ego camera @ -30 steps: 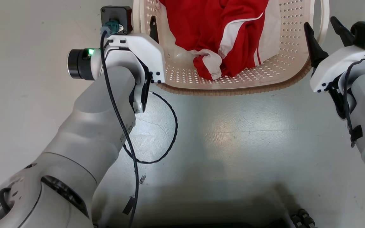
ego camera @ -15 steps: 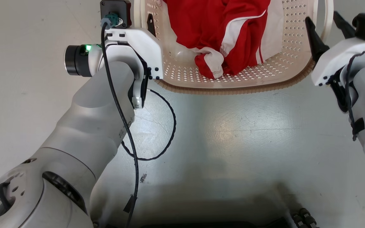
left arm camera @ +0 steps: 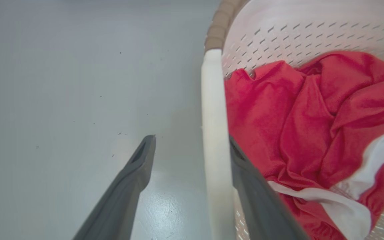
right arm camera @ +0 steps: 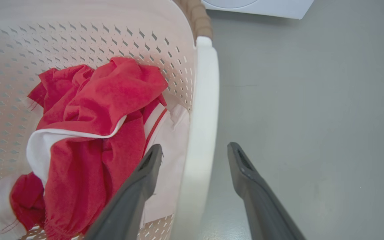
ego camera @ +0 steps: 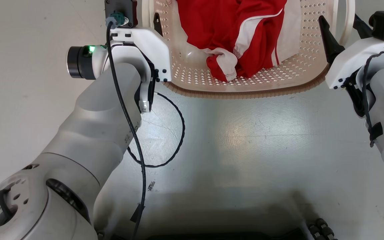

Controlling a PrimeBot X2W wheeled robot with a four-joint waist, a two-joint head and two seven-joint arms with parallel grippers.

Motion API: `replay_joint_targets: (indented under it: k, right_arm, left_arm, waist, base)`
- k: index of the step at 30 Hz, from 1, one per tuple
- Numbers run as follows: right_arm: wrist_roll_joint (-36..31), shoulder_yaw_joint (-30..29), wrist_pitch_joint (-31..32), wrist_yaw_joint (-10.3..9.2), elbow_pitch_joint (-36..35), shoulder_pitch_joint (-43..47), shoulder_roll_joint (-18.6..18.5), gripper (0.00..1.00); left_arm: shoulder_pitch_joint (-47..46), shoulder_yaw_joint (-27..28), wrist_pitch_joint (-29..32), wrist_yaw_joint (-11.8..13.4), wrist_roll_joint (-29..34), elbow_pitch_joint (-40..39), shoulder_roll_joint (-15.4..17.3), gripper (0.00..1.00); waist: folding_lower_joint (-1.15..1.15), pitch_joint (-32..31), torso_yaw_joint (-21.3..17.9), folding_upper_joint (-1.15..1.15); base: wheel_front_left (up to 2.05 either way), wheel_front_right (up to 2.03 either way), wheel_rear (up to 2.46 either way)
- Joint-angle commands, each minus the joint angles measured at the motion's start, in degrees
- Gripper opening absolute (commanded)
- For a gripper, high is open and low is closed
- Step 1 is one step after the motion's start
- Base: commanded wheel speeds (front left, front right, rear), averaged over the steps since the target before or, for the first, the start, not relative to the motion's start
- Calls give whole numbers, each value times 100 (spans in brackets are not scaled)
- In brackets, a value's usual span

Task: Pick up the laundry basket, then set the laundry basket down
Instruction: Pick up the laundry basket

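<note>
On floor (ego camera: 245, 140) before me, laundry basket (ego camera: 245, 90) grounded. Left end effector (left arm camera: 191, 137), right end effector (right arm camera: 195, 146) spread wide astride loop handles (left arm camera: 213, 116), clamping nothing. I judge lift, set-down outstanding.

laundry basket (ego camera: 245, 90): slid slightly toward upper right of head frame
left gripper (left arm camera: 191, 137): moved up a bit, nearer top edge
right gripper (ego camera: 338, 18): fingers up a bit too, approx same amt
</note>
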Motion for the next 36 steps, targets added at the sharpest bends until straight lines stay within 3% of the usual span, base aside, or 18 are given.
replay_joint_targets:
  k: [1,31,32,33,34,36]
  right_arm:
    - [81,87,-38,18,16,204,30,100]
    - [494,561,-121,18,191,13,27,100]
    - [505,571,-122,18,193,4,24,93]
    - [514,580,-124,18,196,-4,21,42]
    - [518,590,-126,18,186,-14,20,0]
    - [547,598,-129,18,180,-18,28,0]
  left_arm:
    - [-64,7,-52,76,-56,0,99,100]
    - [-165,-425,-129,110,-542,55,99,100]
    - [-169,-441,-132,109,-553,55,99,100]
    - [-176,-457,-141,104,-559,53,99,78]
    - [-183,-481,-148,90,-559,54,99,0]
    - [-189,-525,-157,78,-564,71,99,0]
  waist:
    - [0,4,1,0]
    - [0,-16,13,0]
    - [0,-16,13,0]
    - [0,-17,12,0]
    - [0,-18,8,0]
    - [0,-26,-2,0]
  base:
    - [0,0,0]
    - [0,0,0]
    - [0,0,0]
    - [0,0,0]
    - [0,0,0]
    - [0,0,0]
